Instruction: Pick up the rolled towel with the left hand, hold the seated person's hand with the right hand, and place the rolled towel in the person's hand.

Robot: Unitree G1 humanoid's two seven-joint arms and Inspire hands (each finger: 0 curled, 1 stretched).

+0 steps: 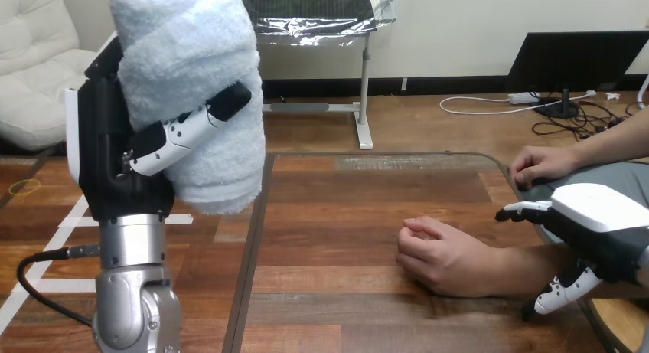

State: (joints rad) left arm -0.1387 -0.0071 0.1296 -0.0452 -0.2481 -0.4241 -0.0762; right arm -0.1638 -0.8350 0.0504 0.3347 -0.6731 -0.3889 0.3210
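My left hand (115, 150) is raised high at the view's left, shut on the rolled white towel (195, 77), with the thumb curled across its front. The towel stands nearly upright, well above the table. The person's hand (440, 257) rests on the table at the right, loosely closed, knuckles up. My right hand (593, 230) hovers over the person's forearm just right of that hand, fingers relaxed and pointing down and left, not curled round it. A second hand of the person (543, 165) lies at the table's far right edge.
The wooden table (337, 215) stretches between my two hands, with its left edge running down near my left forearm (134, 292). The table's rounded far right corner lies near the person's second hand.
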